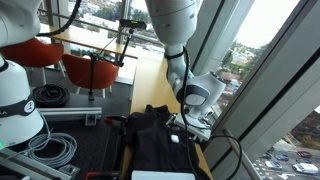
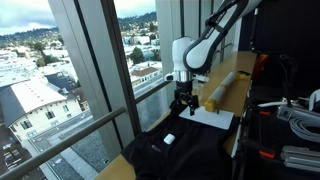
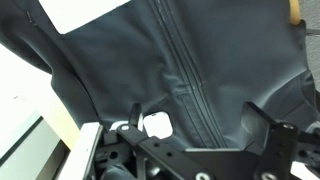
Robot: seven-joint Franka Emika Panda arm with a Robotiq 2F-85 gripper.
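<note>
- Here is the gripper (image 2: 183, 103), pointing straight down from the white arm and hanging low over the far end of a black garment (image 2: 190, 155).
- From the wrist view, the gripper's (image 3: 197, 130) fingers (image 3: 265, 130) stand wide apart with nothing between them but dark cloth and a small white object.
- The garment (image 3: 200, 60) fills almost that whole view: smooth black fabric with a stitched seam running down its middle and folds bunching at the edges.
- And there is the small white object (image 3: 157, 125), lying on the cloth close beside one finger and touching the fabric.
- In an exterior view the same white object (image 2: 168, 139) sits on the garment, a little nearer the camera than the gripper.
- Whether the fingertips actually touch the cloth, I cannot tell; they look just above it.
- Switching angle, the gripper (image 1: 183, 122) hovers at the garment's (image 1: 150, 140) edge, with the white object (image 1: 175, 137) just below it in the picture.
- On the garment lies a white sheet (image 2: 215, 118), and a long pale grey roll (image 2: 225, 85) lies just beyond it.
- Tall window glass (image 2: 60, 60) runs along the table's side.
- Orange chairs (image 1: 85, 68) stand well back, and coiled cables (image 1: 55, 150) lie near a second white robot base.
</note>
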